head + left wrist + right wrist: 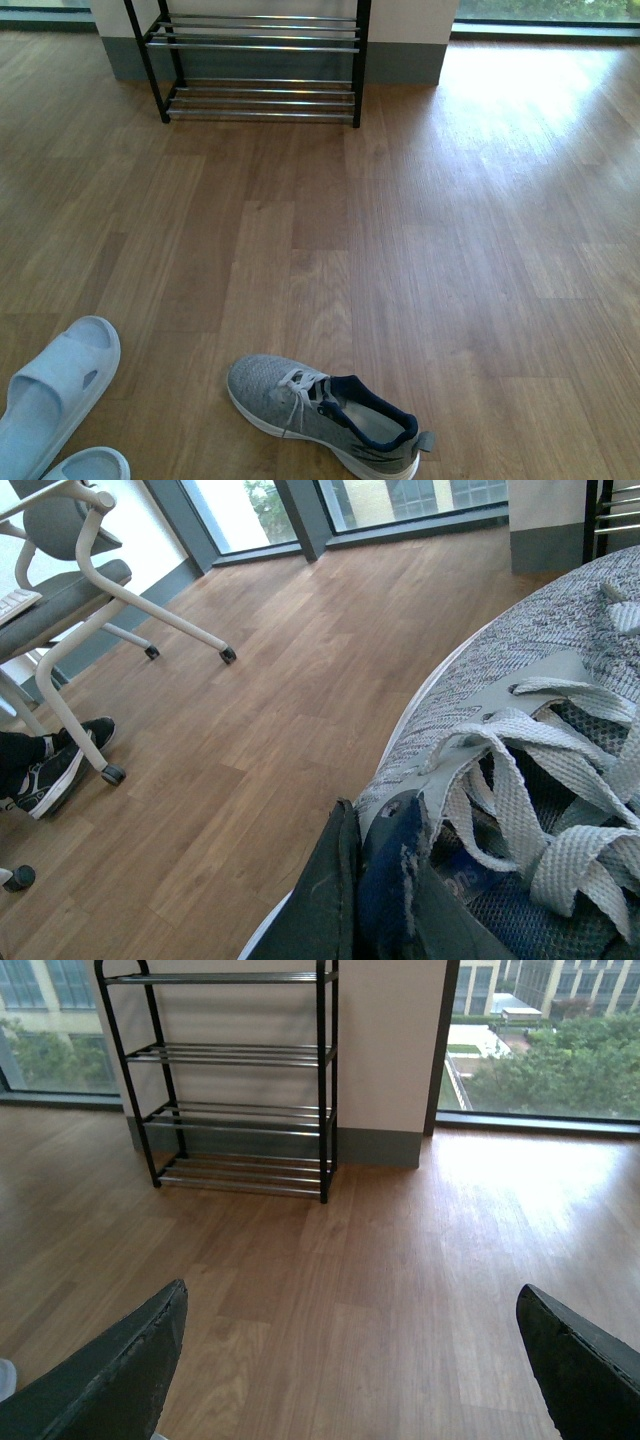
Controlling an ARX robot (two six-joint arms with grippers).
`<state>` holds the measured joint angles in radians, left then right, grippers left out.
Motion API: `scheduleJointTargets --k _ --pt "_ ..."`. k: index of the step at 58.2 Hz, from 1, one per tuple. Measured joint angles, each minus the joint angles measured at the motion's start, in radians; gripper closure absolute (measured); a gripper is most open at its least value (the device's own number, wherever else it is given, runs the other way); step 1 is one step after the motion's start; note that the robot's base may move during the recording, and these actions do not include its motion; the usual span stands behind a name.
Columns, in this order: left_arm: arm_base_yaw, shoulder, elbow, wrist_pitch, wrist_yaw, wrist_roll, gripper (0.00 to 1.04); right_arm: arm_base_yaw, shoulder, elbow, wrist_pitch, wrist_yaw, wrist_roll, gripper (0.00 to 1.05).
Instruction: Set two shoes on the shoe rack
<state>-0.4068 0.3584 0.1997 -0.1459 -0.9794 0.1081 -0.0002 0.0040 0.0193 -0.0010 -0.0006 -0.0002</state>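
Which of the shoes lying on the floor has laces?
The grey knit sneaker, right of the two pale blue slippers; those are laceless slip-ons.

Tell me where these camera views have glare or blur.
Front view: glare whitens the floor at far right. Left wrist view: the sneaker looms close, laces sharp. Right wrist view: sunlit floor patch below the window; fingers nearly black.

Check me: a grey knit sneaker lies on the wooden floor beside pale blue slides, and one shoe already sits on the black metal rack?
No: the black metal rack holds no shoe, as the right wrist view shows. The grey knit sneaker does lie on the wooden floor beside pale blue slides.
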Motion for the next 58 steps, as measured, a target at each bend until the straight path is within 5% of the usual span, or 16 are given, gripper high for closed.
scheduleJointTargets --k 31,36,42,49,58 --pt "0.000 0.000 -0.001 0.000 -0.004 0.000 1.03 0.000 0.000 0.000 0.000 0.000 0.000 0.09" --pt "0.000 0.000 -0.001 0.000 -0.004 0.000 1.03 -0.023 0.034 0.008 -0.056 -0.174 0.057 0.09" --pt "0.000 0.000 -0.001 0.000 0.002 0.000 1.03 0.094 0.139 0.003 -0.049 -0.153 0.021 0.09" --pt "0.000 0.000 -0.001 0.000 0.005 0.000 1.03 0.251 0.474 0.002 0.231 -0.130 -0.135 0.09" --pt "0.000 0.000 -0.001 0.000 0.003 0.000 1.03 0.229 1.076 0.056 0.666 -0.158 -0.306 0.09"
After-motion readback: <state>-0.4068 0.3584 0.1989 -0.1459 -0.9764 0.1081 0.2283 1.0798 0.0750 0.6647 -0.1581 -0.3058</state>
